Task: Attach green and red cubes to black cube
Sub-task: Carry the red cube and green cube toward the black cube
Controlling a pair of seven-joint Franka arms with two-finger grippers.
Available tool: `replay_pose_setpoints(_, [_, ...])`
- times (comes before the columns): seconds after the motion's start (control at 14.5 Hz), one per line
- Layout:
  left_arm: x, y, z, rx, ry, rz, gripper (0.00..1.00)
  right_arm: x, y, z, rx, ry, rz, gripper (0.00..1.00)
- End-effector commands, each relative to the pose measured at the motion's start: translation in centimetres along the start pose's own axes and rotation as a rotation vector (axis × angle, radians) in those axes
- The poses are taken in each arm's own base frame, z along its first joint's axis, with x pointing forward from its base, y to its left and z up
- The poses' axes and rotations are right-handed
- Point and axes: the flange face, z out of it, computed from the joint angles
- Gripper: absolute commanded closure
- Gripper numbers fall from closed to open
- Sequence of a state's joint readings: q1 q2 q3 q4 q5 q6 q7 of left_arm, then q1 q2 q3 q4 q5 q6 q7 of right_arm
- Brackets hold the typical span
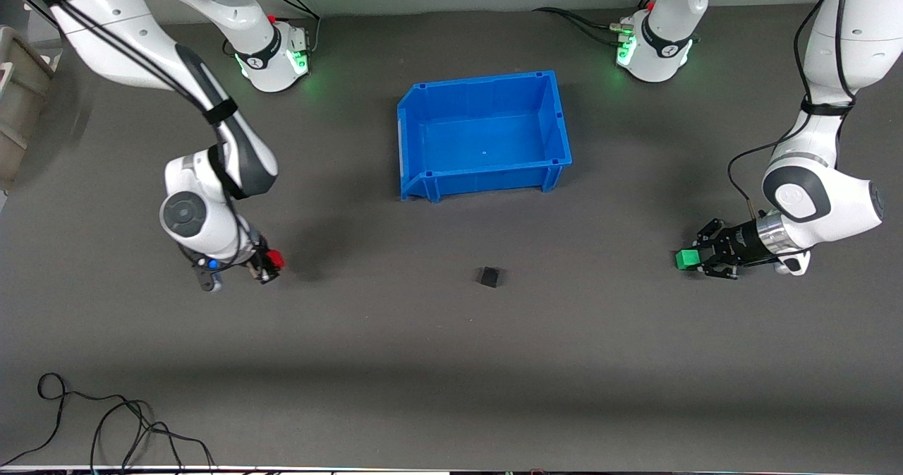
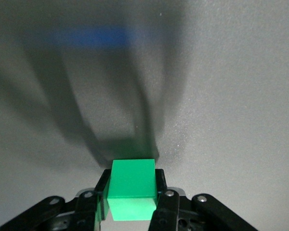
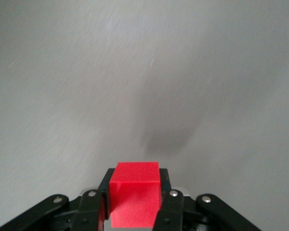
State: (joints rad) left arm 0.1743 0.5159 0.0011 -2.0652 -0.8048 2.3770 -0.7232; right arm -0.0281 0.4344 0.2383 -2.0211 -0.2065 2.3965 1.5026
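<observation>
The left gripper (image 1: 695,259) is clenching the green cube (image 1: 686,259) by two opposite flat faces, still standing on bare table toward the left arm's end; the right gripper (image 1: 270,263) is grasping the red cube (image 1: 277,258) the same way over the table toward the right arm's end. The black cube (image 1: 489,276) is lying loose between them, nearer the front camera than the blue bin (image 1: 482,178), which is sitting empty. The cubes are looking light, rigid and smooth, so the black one is likely sliding if pushed from one side alone
</observation>
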Motion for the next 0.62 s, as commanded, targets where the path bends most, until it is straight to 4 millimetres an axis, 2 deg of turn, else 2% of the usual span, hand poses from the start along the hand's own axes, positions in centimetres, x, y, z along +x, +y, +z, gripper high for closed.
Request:
replay_pose_setpoints(0.0, [-0.6,0.6,-1.1,-0.027,-0.008,0.003,0.81,-3.7,-2.2,-1.9,0.04,-0.026,0.14,0.71])
replay_pose_setpoints(0.14, [-1.8,1.7,-1.7,-0.043,-0.007,0.01,0.81,-8.2,-4.7,-3.0,0.074,-0.081,0.218,0.72])
replay_pose_setpoints(0.21, [-3.0,2.8,-2.0,-0.052,-0.009,0.012,0.81,-9.7,-5.8,-3.2,0.085,-0.11,0.26,0.72])
replay_pose_setpoints(0.41, [-9.3,6.0,-0.9,-0.029,-0.048,0.038,0.85,-12.9,-8.8,-4.2,0.114,-0.187,0.35,0.72])
replay_pose_setpoints(0.55, [-13.7,7.3,0.3,-0.024,-0.056,0.078,0.95,-15.3,-11.2,-5.8,0.137,-0.256,0.401,0.76])
